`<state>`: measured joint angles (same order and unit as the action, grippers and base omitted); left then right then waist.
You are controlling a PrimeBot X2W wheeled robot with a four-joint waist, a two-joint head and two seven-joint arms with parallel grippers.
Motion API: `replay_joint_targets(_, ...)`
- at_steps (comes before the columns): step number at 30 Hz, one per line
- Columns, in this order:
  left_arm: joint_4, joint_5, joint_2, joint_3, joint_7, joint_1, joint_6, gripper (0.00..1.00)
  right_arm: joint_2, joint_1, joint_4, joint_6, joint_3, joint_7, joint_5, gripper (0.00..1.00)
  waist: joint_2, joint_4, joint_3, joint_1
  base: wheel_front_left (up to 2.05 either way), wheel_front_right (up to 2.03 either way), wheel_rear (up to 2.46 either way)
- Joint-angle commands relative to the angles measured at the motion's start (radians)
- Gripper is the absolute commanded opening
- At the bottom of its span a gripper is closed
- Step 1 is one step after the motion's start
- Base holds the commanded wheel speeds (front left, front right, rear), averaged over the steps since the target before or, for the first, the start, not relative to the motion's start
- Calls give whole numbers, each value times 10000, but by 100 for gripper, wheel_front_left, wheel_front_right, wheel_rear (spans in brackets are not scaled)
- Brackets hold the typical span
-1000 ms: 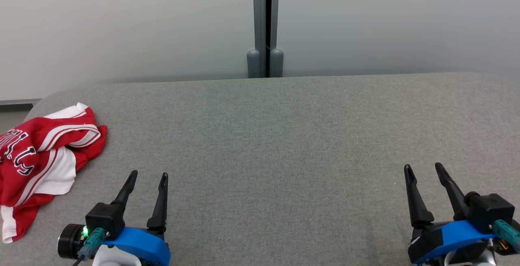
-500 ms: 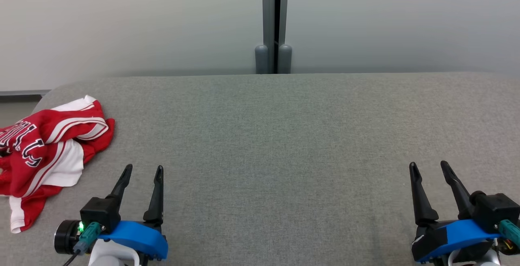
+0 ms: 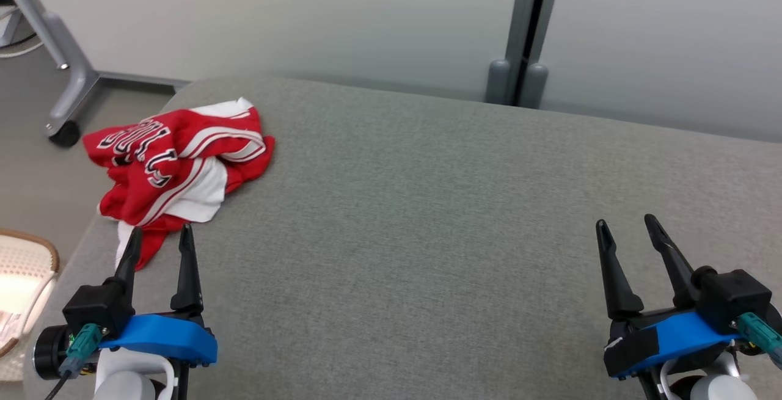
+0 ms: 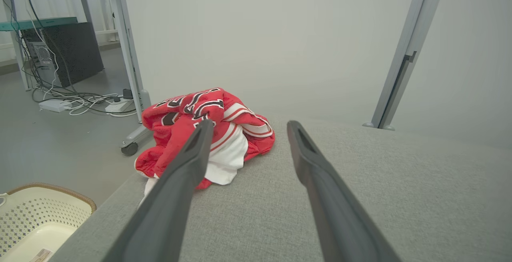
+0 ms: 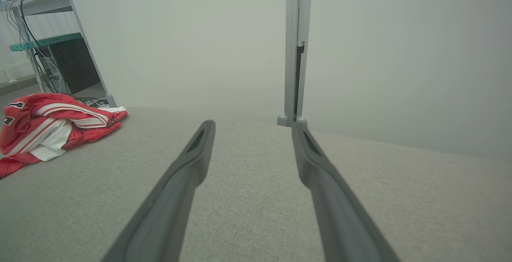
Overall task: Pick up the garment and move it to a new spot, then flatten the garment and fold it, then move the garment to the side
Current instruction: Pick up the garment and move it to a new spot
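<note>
A grey table is seen before a pale wall. The red-and-white garment is crumpled at the table's far left corner, partly over the left edge. A pale basket is set on the floor beside that edge. The left gripper is held open and empty just short of the garment; the right gripper is likewise spread and empty, well apart from it

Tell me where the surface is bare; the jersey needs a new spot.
Bare: the grey surface from the jersey rightward to the right end effector, back to the grey post. Crowded: the left corner, jersey just ahead of the left end effector.
</note>
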<state>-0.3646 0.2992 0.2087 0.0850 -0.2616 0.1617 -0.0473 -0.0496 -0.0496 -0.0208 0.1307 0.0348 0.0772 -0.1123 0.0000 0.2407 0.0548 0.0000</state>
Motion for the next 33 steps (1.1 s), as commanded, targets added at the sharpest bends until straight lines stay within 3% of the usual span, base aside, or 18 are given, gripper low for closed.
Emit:
replay_joint_targets(1,60,19,-30,-19,-47,-6,30,100,-20,-127,39,1,-15,-26,21,100,0,385,301,0,0,0,0)
replay_joint_targets(10,303,34,-211,-548,-47,-224,108,100,-45,-351,227,1,-572,-190,227,100,0,1524,575,0,0,0,0)
replay_joint_targets(17,393,-106,-402,-800,-47,-173,28,100,-154,-510,336,2,-765,-302,309,100,0,1842,839,0,0,0,0)
replay_joint_targets(25,159,-314,-686,-930,-47,741,-107,100,-417,-1044,725,2,-960,-574,376,100,0,1671,1789,0,0,0,0)
replay_joint_targets(33,-2286,-114,-415,-1058,-47,3001,-495,100,-786,-1716,1176,1,-1209,-1011,470,100,0,1050,3354,0,0,0,0)
